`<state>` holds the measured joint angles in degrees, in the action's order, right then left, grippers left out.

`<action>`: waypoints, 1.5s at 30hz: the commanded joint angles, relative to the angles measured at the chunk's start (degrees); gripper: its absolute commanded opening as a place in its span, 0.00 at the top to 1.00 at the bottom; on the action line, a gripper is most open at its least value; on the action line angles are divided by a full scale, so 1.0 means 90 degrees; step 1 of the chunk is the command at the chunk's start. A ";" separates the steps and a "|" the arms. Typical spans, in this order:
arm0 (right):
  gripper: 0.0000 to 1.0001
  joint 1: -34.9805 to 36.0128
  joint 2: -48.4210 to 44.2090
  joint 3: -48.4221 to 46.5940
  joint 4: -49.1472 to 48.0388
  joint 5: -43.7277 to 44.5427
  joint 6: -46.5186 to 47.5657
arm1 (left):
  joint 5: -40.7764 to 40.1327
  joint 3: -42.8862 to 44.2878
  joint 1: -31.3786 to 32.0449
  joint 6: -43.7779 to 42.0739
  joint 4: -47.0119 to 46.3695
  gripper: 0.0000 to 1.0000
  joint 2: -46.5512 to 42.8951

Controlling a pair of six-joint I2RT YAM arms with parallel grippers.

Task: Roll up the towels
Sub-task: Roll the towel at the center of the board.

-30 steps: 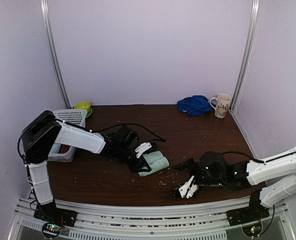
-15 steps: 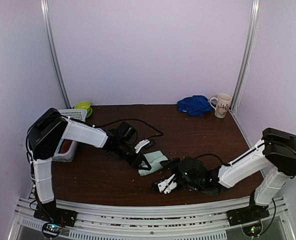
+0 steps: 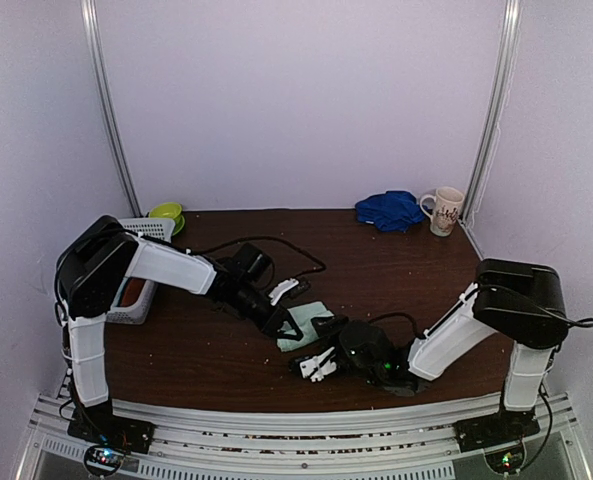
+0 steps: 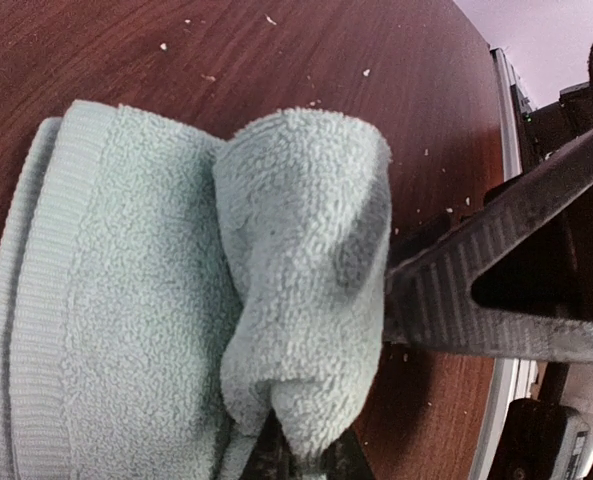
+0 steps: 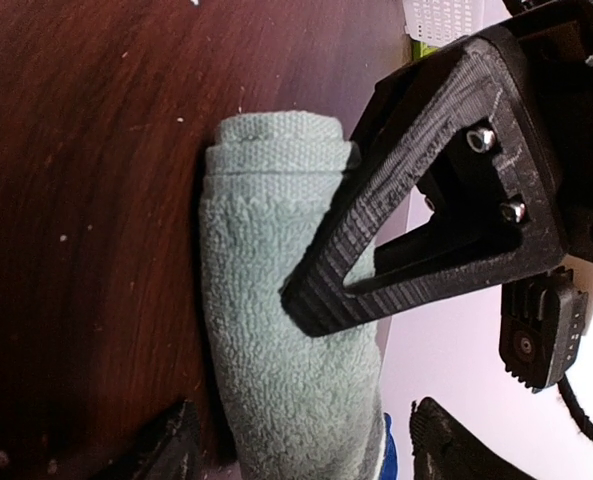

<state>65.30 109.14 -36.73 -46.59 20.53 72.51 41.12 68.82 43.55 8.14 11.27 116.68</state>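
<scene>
The small mint-green towel point(image 3: 308, 323) lies partly rolled on the brown table point(image 3: 396, 275), left of centre. My left gripper point(image 3: 284, 321) is shut on a raised fold of it; the left wrist view shows the towel point(image 4: 146, 300) with the fold pinched at the gripper point(image 4: 306, 458). My right gripper point(image 3: 320, 346) is open right beside the towel's near end. In the right wrist view the towel point(image 5: 276, 380) lies between that gripper's point(image 5: 301, 455) spread fingertips point(image 5: 166, 450). The royal blue towel point(image 3: 389, 210) lies bunched at the back right.
A white patterned mug point(image 3: 444, 210) stands next to the blue towel. A grey basket point(image 3: 138, 240) and a green bowl point(image 3: 166, 212) are at the back left. A black cable point(image 3: 276, 245) runs across the table behind the left gripper. Crumbs dot the tabletop.
My right arm has swung left along the front of the table until its open gripper reached the mint towel. My left gripper kept its hold and shifted slightly.
</scene>
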 commanded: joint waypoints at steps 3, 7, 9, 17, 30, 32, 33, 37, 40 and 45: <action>0.41 0.0015 0.0450 -0.0381 0.0404 0.0241 -0.0089 | -0.0432 -0.0202 0.0001 0.0025 0.0934 1.00 0.0457; 0.62 -0.0012 0.0454 -0.0548 0.0830 0.0156 -0.0261 | -0.0434 -0.0234 -0.0005 -0.0007 0.0923 1.00 0.0429; 0.68 -0.0052 0.0450 -0.0612 0.0990 0.0131 -0.0345 | -0.0433 -0.0248 -0.0002 -0.0031 0.0899 1.00 0.0375; 0.92 -0.0211 0.0265 -0.0988 0.2041 -0.0198 -0.0673 | -0.0675 -0.0352 -0.0005 -0.0178 0.0842 0.87 0.0058; 0.97 -0.0396 -0.0183 -0.1874 0.4357 -0.1406 -0.1383 | -0.2071 -0.1066 -0.0005 -0.0240 0.0354 0.49 -0.1749; 0.98 -0.0396 -0.0189 -0.1998 0.4612 -0.1525 -0.1426 | -0.2361 -0.1203 -0.0005 -0.0230 0.0305 0.44 -0.2057; 0.98 -0.0398 -0.0193 -0.2098 0.4832 -0.1585 -0.1447 | -0.2532 -0.1299 0.0004 -0.0209 0.0246 0.44 -0.2215; 0.99 -0.0425 -0.0206 -0.2419 0.5589 -0.1909 -0.1560 | -0.3234 -0.1972 0.0059 -0.0167 -0.0338 0.42 -0.3016; 0.99 -0.0453 -0.0193 -0.2785 0.6393 -0.2266 -0.1667 | -0.3881 -0.2541 0.0193 -0.0149 -0.0895 0.41 -0.3766; 0.99 -0.0559 0.0147 -0.3688 0.7985 -0.3026 -0.1897 | -0.4495 -0.3528 0.0400 -0.0310 -0.1906 0.40 -0.4888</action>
<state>60.88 108.29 -65.14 8.88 1.43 58.30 7.60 42.33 45.63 6.57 5.21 78.98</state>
